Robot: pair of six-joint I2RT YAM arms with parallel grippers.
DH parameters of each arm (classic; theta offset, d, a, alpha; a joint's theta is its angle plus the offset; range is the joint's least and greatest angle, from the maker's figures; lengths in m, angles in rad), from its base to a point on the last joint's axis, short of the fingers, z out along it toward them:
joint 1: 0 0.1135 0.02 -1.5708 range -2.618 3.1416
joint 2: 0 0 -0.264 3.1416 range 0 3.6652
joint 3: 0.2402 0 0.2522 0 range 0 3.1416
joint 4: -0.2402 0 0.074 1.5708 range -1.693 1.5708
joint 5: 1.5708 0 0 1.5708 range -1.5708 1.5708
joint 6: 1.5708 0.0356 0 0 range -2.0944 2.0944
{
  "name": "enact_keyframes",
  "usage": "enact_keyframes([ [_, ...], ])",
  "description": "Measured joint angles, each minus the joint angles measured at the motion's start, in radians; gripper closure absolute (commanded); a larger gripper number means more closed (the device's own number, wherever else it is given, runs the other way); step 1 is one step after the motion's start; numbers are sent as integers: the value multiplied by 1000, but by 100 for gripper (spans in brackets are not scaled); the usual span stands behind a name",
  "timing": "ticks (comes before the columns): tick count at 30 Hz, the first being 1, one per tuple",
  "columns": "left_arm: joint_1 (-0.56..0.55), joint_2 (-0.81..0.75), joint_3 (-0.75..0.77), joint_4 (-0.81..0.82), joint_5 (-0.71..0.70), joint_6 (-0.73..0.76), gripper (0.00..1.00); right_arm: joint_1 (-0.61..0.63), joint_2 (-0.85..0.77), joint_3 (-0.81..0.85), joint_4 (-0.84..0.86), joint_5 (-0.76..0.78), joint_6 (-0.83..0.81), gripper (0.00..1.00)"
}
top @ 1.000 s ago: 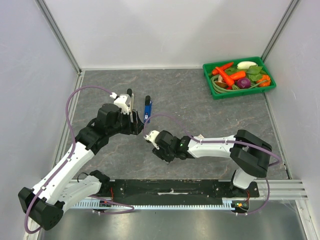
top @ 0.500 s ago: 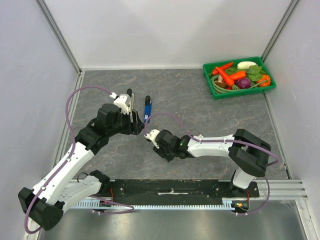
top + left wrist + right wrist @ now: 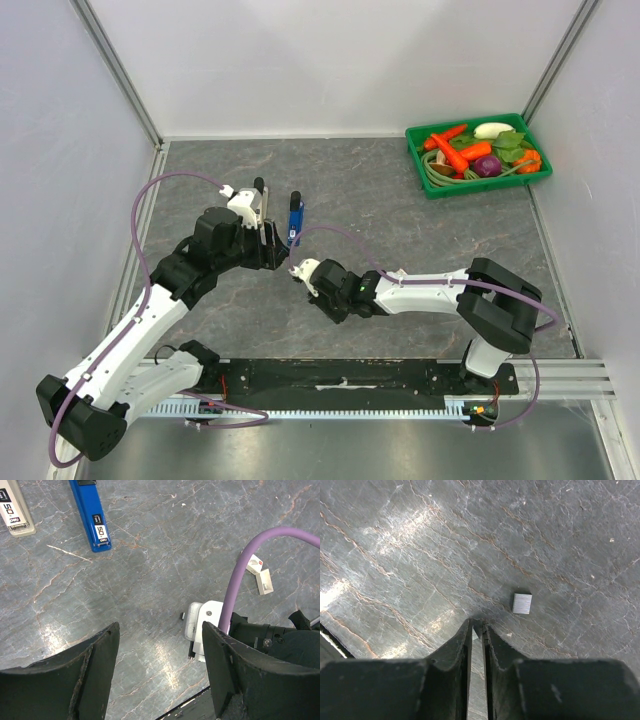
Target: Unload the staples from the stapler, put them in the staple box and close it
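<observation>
Left gripper point(image 3: 160, 632) gapes wide, empty — right gripper point(image 3: 477, 626) pinched to a slit.

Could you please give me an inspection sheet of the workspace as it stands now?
Surface: grey marbled table, no spills seen.
Job's things: blue stapler lying flat, with a second, pale stapler beside it; small staple block loose on the table.
Clutter: green tray of vegetables in the far right corner; small white tag.
Grippers: left gripper open and empty; right gripper closed to a slit, contents unclear.
Cables: purple cable arching over the right arm.
Surroundings: white walls, nothing else seen.
</observation>
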Motion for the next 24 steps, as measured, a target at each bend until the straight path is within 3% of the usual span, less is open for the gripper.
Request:
enact_keyframes([
  [10, 0, 0, 0, 0, 0, 0, 28, 0, -4, -1, -11, 18, 16, 100],
  [17, 0, 0, 0, 0, 0, 0, 28, 0, -50, -4, -50, 45, 27, 100],
  [24, 0, 0, 0, 0, 1, 0, 28, 0, -88, -4, -55, 67, 51, 74],
])
